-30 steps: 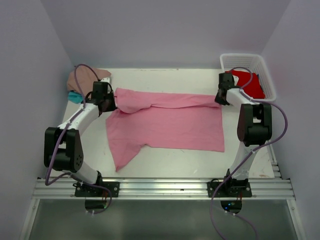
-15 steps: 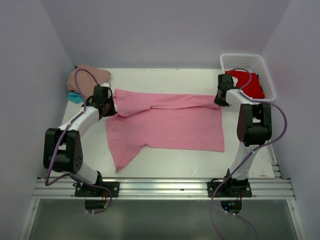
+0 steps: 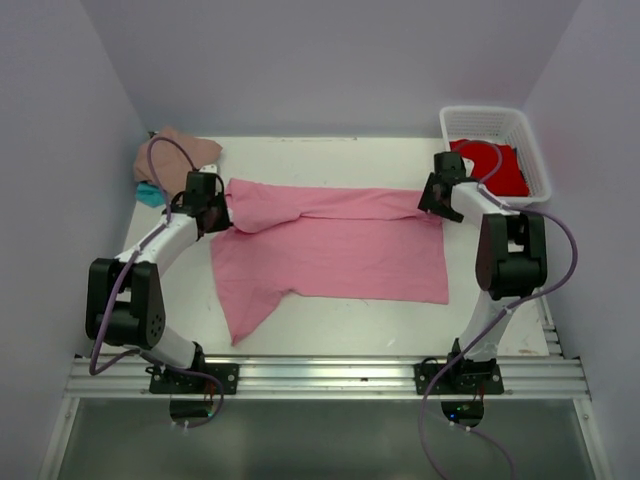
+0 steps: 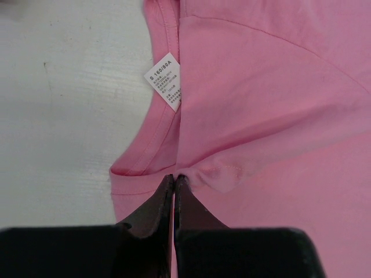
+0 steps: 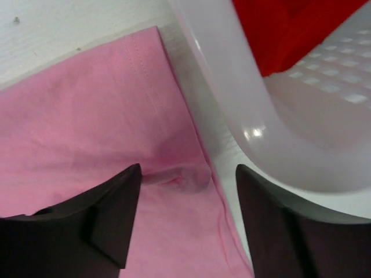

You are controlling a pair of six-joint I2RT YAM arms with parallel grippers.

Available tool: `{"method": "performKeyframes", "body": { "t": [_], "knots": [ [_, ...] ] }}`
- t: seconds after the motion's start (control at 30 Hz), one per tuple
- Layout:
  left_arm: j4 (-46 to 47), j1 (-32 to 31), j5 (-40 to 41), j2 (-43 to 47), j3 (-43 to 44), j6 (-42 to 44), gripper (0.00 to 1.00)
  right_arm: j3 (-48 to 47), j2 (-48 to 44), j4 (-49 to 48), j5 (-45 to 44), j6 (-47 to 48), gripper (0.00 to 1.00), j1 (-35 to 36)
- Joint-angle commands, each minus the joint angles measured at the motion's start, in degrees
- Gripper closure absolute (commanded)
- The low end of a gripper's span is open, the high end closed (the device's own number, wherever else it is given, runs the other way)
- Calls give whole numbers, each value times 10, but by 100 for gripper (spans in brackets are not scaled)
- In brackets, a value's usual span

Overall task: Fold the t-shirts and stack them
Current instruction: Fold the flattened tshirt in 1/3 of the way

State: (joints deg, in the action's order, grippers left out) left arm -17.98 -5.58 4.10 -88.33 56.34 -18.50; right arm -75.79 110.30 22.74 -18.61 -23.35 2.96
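The bright pink t-shirt [image 3: 340, 245] lies spread across the table's middle, its top edge folded over lengthwise. My left gripper [image 3: 222, 212] is at the shirt's left end, shut on a pinch of pink fabric [image 4: 220, 174] just below the collar and its white size label [image 4: 164, 80]. My right gripper [image 3: 432, 200] stands open over the shirt's right hem corner [image 5: 185, 174], which lies crumpled between the fingers without being held. A dusty tan-pink t-shirt [image 3: 180, 148] sits on a teal one [image 3: 150, 192] at the back left. The red t-shirt [image 3: 500, 170] lies in the basket.
The white lattice basket [image 3: 535, 150] stands at the back right, its rim [image 5: 232, 98] close beside my right gripper's outer finger. Side walls close in the table on left and right. The pink shirt's lower sleeve [image 3: 240, 310] trails toward the front left.
My right gripper has opened and let go of the pink shirt's right corner, which now rests on the table. The left gripper keeps its hold and has shifted slightly.
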Motion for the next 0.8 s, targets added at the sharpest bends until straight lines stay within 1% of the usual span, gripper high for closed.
{"method": "performKeyframes", "body": {
  "t": [0.0,0.03,0.1,0.17,0.23,0.27,0.3,0.33,0.37,0.4,0.43,0.5,0.53,0.57,0.63,0.67,0.77],
  "knots": [
    [16,4,10,36,-5,-11,100,18,-103,5,-10,-10,26,4],
    [15,4,9,38,-4,-11,100,23,-119,3,-7,-10,20,8],
    [15,3,5,41,-3,-13,100,34,-161,4,5,-10,19,19],
    [16,4,-1,42,-2,-14,100,39,-182,5,13,-14,20,25],
    [19,4,-6,43,-3,-15,100,42,-199,7,37,-22,34,28],
    [19,4,-9,47,-6,-16,100,45,-204,5,52,-24,45,31],
    [22,4,-11,47,-7,-17,100,51,-206,0,75,-27,76,32],
    [25,4,-14,47,-8,-17,100,55,-207,-15,128,-42,97,34],
    [25,4,-22,45,-10,-18,100,63,-207,-32,175,-50,100,35],
    [26,4,-27,45,-11,-21,100,79,-205,-52,213,-56,100,40],
    [26,4,-31,44,-11,-22,100,83,-193,-82,277,-67,100,46],
    [29,4,-38,45,-11,-25,100,87,-175,-116,338,-79,100,76],
    [29,4,-51,47,-11,-26,100,82,-141,-145,377,-93,100,95],
    [29,4,-60,48,-7,-28,100,74,-123,-151,427,-100,100,106],
    [31,4,-74,54,-1,-31,100,39,-89,-152,458,-96,100,135],
    [31,4,-87,58,9,-32,100,27,-64,-150,466,-95,100,161],
    [27,4,-102,65,39,-35,100,-3,-33,-163,489,-100,100,195]
  ]
}}
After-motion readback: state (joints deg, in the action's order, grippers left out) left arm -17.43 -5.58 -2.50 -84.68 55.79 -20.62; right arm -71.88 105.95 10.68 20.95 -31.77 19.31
